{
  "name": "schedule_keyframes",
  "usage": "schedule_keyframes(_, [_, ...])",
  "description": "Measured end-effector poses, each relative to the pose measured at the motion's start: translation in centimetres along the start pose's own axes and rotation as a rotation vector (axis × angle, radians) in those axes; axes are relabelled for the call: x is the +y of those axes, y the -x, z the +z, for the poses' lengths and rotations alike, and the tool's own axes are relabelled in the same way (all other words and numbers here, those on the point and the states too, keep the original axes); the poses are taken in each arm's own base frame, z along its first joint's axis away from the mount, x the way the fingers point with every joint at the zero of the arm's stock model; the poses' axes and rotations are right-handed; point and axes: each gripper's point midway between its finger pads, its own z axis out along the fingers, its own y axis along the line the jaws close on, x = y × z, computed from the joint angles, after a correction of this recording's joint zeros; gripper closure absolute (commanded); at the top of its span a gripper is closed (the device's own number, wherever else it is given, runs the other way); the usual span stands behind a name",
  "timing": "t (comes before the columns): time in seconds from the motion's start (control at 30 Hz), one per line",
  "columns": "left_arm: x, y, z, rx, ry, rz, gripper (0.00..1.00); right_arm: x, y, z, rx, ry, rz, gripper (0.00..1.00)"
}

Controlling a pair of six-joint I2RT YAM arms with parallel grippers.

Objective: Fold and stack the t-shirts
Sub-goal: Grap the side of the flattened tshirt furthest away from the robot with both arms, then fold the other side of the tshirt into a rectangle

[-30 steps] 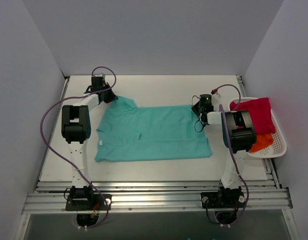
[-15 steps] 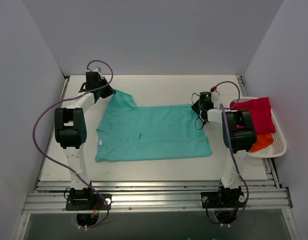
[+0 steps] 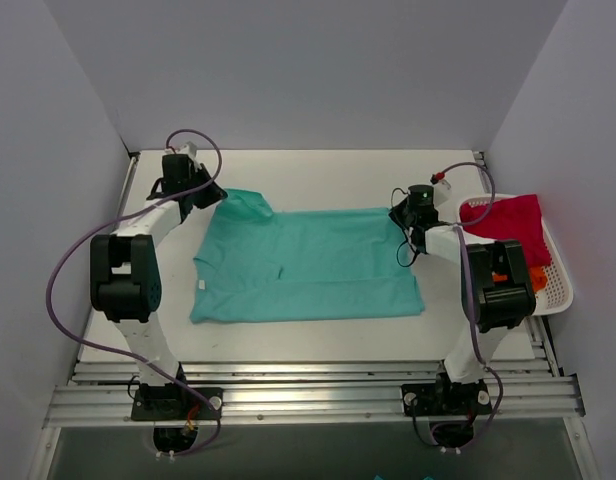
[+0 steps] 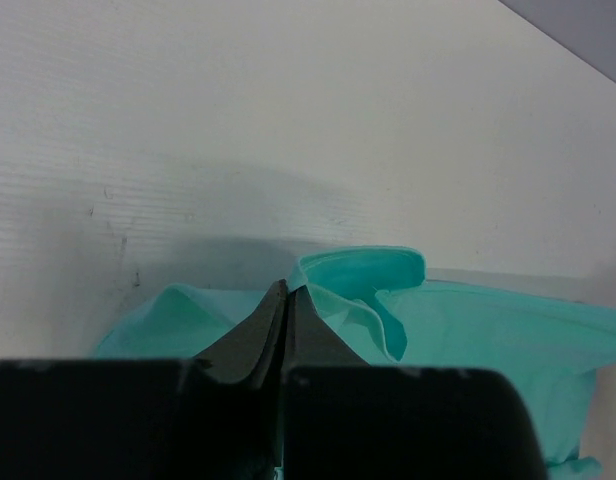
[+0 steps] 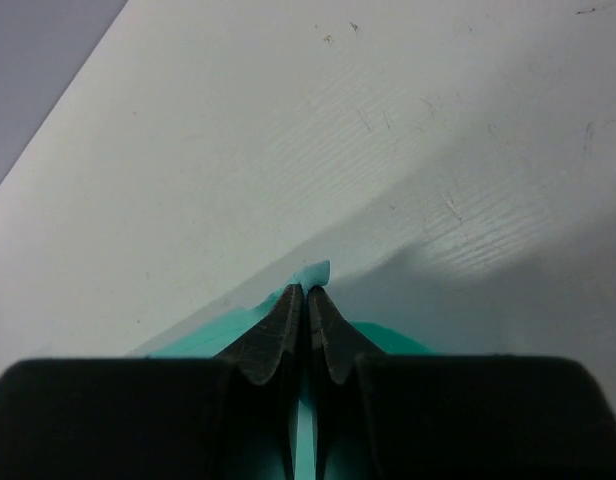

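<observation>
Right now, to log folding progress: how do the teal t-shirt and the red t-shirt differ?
The teal t-shirt lies spread on the table; the red t-shirt sits bunched in the white basket. The left tool and right tool pinch the teal one's far edge; nothing holds the red one. Both are plain single-colour cloth.

Left tool [image 4: 286,290] and right tool [image 5: 308,292] far forward, both closed (tip against tip).

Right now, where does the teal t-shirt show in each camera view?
Top external: teal t-shirt spread flat mid-table, between both arms.
Left wrist: teal t-shirt bunched across the lower frame, at the left gripper tips.
Right wrist: teal t-shirt corner low centre, pinched by the right gripper.
Shared landmark: the white table.
</observation>
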Motion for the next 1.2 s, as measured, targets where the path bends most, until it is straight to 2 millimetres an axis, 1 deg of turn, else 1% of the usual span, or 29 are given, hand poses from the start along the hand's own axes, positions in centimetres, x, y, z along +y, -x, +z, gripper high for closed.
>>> schedule_keyframes(0.1, [-0.2, -0.3, -1.5, -0.011, -0.003, 0.006, 0.98, 0.1, 0.4, -1.3, -0.011, 0.011, 0.002, 1.00])
schedule_keyframes(0.2, [-0.2, -0.9, -3.0, -0.019, -0.002, 0.009, 0.98, 0.1, 0.3, -2.4, -0.015, 0.016, 0.001, 1.00])
schedule_keyframes(0.4, [-0.5, -1.6, -5.9, -0.042, -0.007, 0.014, 0.98, -0.9, -0.3, -4.4, -0.016, 0.006, -0.003, 1.00])
schedule_keyframes(0.57, [-0.2, -2.5, -8.3, -0.065, 0.002, 0.017, 0.98, -2.1, -0.8, -6.2, -0.020, -0.010, -0.007, 1.00])
schedule_keyframes(0.67, [0.1, -3.3, -9.9, -0.081, 0.012, 0.020, 0.98, -2.6, -1.1, -6.8, -0.024, -0.019, -0.008, 1.00])
schedule_keyframes(0.8, [0.4, -4.1, -11.4, -0.097, 0.016, 0.025, 0.98, -3.5, -1.4, -7.5, -0.025, -0.033, -0.010, 1.00])
schedule_keyframes(1.0, [0.9, -5.6, -12.9, -0.101, 0.023, 0.026, 0.98, -4.9, -2.4, -8.4, -0.017, -0.053, -0.014, 1.00])
schedule_keyframes(1.2, [0.8, -7.0, -14.4, -0.112, 0.023, 0.038, 0.98, -6.0, -3.5, -9.0, -0.005, -0.070, -0.024, 1.00])
